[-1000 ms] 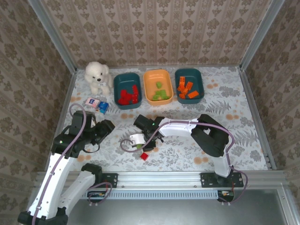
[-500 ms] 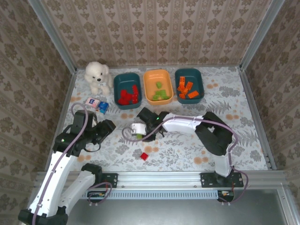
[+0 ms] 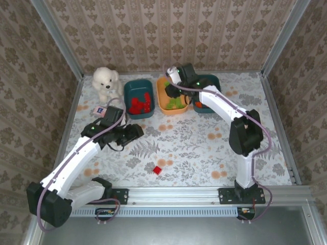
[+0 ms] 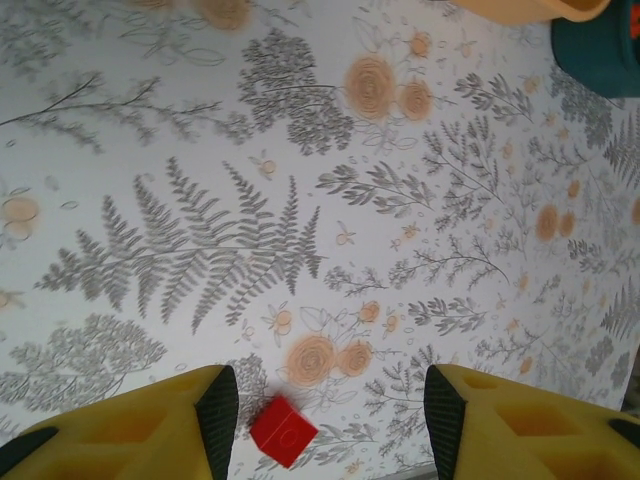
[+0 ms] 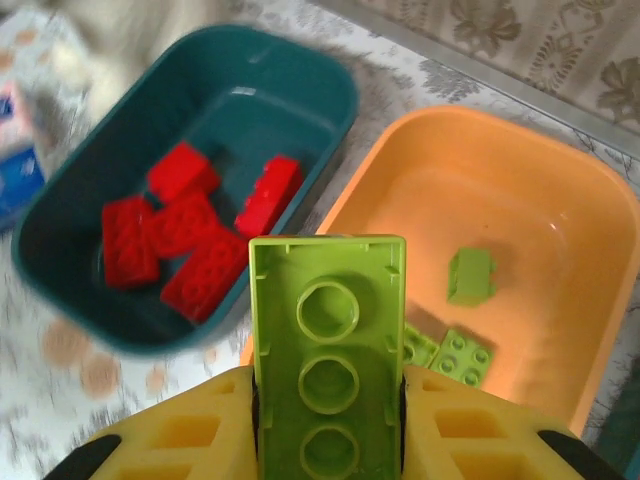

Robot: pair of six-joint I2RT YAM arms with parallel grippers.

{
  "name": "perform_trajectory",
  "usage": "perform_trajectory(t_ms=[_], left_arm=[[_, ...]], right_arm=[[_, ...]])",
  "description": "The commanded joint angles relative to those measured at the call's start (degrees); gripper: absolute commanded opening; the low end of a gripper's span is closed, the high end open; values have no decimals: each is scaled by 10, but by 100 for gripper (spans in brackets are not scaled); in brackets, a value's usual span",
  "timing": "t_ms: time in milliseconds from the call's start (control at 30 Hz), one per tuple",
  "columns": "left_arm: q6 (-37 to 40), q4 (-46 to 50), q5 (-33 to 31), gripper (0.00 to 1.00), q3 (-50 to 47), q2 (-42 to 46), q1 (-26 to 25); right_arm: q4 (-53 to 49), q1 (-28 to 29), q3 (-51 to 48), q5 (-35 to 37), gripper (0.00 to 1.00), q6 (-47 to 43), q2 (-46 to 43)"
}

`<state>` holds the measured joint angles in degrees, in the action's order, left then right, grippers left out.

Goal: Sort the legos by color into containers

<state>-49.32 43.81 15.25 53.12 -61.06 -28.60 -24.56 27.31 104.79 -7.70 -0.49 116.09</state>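
Here, right gripper clamps green lego over orange bin edge, left gripper agape.

Middle of table: open cloth, one loose red brick near the front rail. Far edge: left teal bin, orange bin, right teal bin packed side by side. The right arm crosses over right teal bin. A plush bear blocks the far-left corner; the left arm slants across the left side.

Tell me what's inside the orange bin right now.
Light green bricks lie in the orange bin: one alone, two or three bunched near it. The held brick in the right pincer covers the bin's near corner, so anything there is hidden.
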Motion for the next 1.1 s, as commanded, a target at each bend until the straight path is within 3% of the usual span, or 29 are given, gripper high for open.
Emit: perform_trajectory(t_ms=[0, 300, 800, 1067], left_arm=[[21, -28, 3, 55, 27, -15, -8], [54, -1, -7, 55, 58, -43, -20], [90, 28, -7, 55, 53, -44, -39], [80, 29, -10, 55, 47, -35, -45]], right_arm=[[-93, 6, 87, -5, 29, 110, 80], [-150, -20, 257, -54, 31, 286, 229], [-159, -31, 349, -83, 35, 333, 337], [-177, -32, 350, -70, 48, 321, 343]])
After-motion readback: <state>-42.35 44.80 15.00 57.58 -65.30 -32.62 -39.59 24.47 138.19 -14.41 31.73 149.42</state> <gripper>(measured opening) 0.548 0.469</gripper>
